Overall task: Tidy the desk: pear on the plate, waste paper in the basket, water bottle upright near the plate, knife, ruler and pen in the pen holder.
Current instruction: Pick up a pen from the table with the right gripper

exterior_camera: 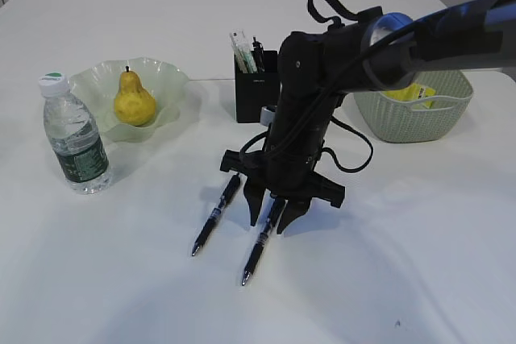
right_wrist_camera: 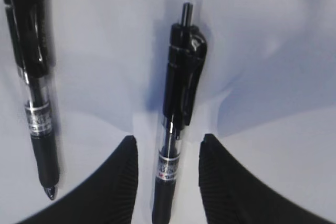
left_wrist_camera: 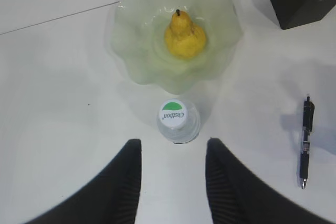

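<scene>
The yellow pear [exterior_camera: 134, 102] lies in the wavy green plate [exterior_camera: 171, 80]. Beside it the water bottle [exterior_camera: 74, 136] stands upright. Two black pens lie on the table: one [exterior_camera: 216, 215] to the left, the other [exterior_camera: 260, 249] under my right gripper [exterior_camera: 270, 221]. In the right wrist view that pen [right_wrist_camera: 176, 114] lies between the open jaws of the right gripper [right_wrist_camera: 168, 138], with a gap on each side. My left gripper [left_wrist_camera: 173, 141] hangs open and empty above the bottle cap [left_wrist_camera: 173, 114]. The black pen holder [exterior_camera: 256, 84] holds upright items; I cannot make out the knife or the ruler. Yellow waste paper [exterior_camera: 419, 94] lies in the basket [exterior_camera: 413, 118].
The right arm reaches in from the right edge across the middle of the table, passing in front of the pen holder and the basket. White table surface lies in front of the pens.
</scene>
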You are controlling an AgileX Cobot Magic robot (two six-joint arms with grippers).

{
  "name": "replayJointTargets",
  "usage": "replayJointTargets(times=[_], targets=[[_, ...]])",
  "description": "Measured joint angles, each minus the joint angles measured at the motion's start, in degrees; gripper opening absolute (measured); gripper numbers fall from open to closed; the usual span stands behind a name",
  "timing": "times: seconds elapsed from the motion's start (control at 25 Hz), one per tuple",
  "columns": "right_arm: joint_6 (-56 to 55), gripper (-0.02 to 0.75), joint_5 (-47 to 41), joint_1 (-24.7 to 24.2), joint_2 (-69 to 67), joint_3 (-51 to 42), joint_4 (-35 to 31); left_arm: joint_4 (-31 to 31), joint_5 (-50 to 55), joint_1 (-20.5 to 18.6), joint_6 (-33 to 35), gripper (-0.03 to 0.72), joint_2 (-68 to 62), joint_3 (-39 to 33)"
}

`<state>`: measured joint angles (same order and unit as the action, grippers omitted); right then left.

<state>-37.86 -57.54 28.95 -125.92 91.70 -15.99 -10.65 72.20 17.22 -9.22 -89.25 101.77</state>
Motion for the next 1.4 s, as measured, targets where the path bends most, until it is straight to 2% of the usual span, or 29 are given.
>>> replayJointTargets(times=[1.04,1.4], targets=[[-0.27,0.320,-1.63,0.00,-1.60,0.00,0.11,-0.11,0.00,0.00,0.00,0.285,0.00,0.00],[-0.50,0.320,-2.85,0.00,-1.60,0.00,3.00,-0.11,0.00,0.00,0.00,0.285,0.00,0.00]])
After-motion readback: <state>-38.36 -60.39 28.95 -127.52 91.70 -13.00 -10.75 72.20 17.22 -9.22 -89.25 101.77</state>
